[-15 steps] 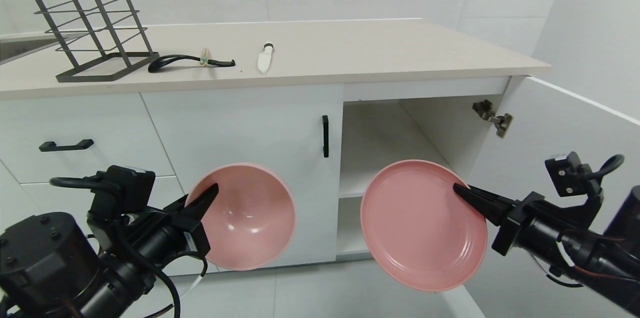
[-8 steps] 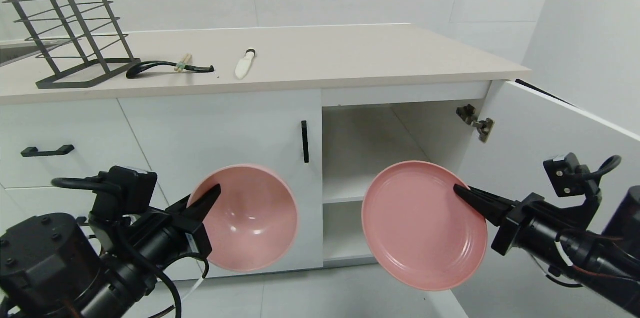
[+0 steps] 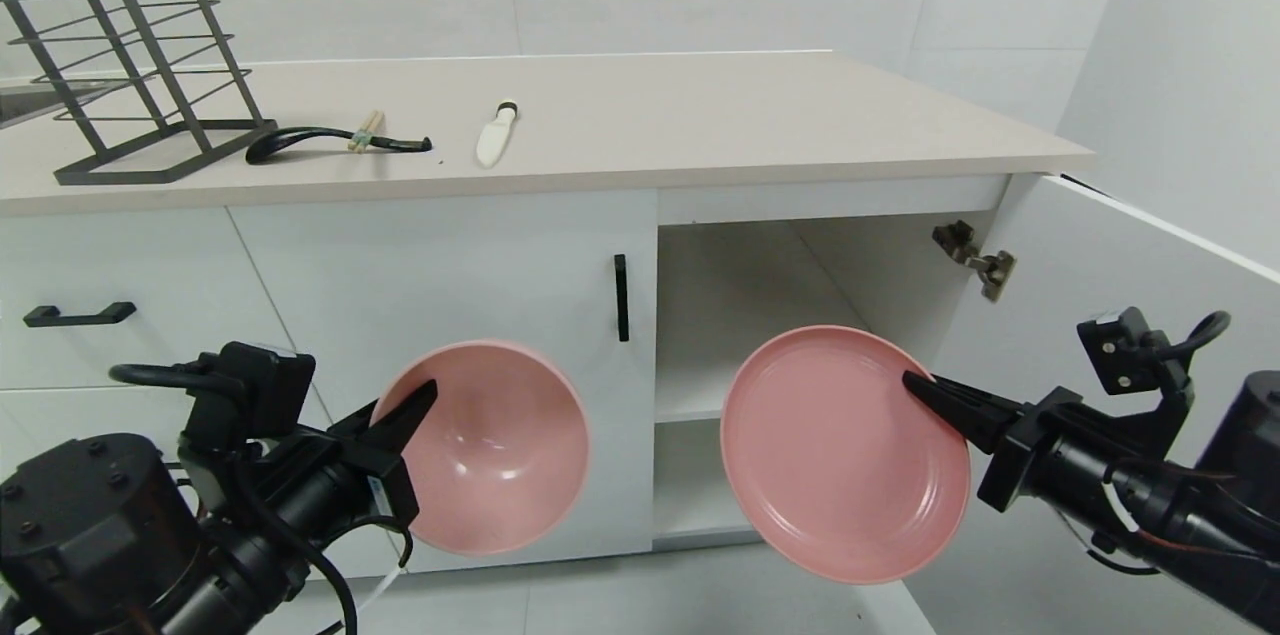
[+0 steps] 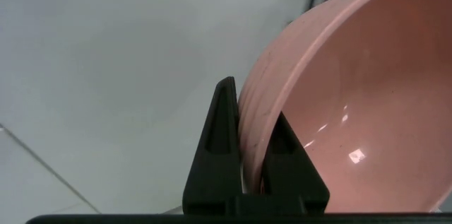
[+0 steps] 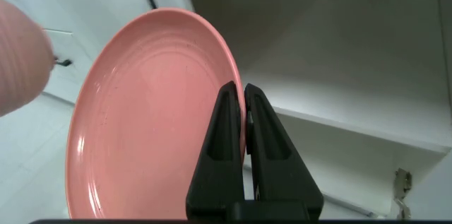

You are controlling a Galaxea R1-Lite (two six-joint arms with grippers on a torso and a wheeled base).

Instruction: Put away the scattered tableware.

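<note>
Centrally, pink plate [image 3: 830, 460] held on edge in mid-air, hollow face turned back toward the head camera, rim on the arm's side pinched between the pressed-together fingers of the right gripper [image 3: 908, 381]. Directly behind the plate, and showing past its upper edge, open cupboard compartment [image 3: 740, 275] with a level shelf [image 3: 700, 377] and a lower space beneath it; cupboard door [image 3: 1140, 255] standing wide open on the right arm's outer side, out of the way of the opening. Key relation: opening straight ahead of the plate and toward the robot's left of the right gripper, so right arm judged the nearer and better placed of the two. Plate upright, shelf level: probable need to roll the wrist and lay the plate flat before sliding it in, free rim leading, fingers trailing. To the left, pink bowl [image 3: 490, 450] likewise tipped on its side, mouth toward the camera, wall clamped by the left gripper [image 3: 425, 393], one finger inside and one outside in the left wrist view. Bowl in front of the shut door with the black handle [image 3: 621, 297], hence off to one side of the opening and judged second in line. On the counter [image 3: 750, 115], well apart from both arms: black spoon [image 3: 290, 135], chopsticks [image 3: 366, 126], small white utensil [image 3: 496, 137], and wire rack [image 3: 130, 45] at the far left.
</note>
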